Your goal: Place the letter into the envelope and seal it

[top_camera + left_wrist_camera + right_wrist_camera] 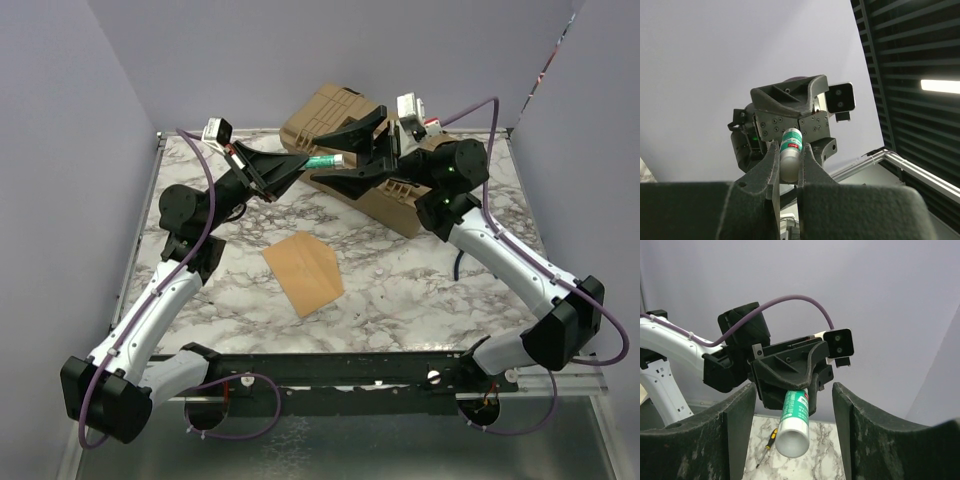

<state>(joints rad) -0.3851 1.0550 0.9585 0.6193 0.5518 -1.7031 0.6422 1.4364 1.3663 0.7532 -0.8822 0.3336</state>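
Left gripper (789, 151) and right gripper (792, 399) face each other above my marble table (420, 290).
I see the envelope (303, 272) lying flat mid-table, well below them; left jaws are clamped on a green-and-white glue stick (794, 426), right jaws spread wide either side of it, touching nothing.

Orange-brown kraft envelope (303, 272) lying flat near table (420, 290) centre. Long edges running 11 to 5 o'clock; one crease visible.
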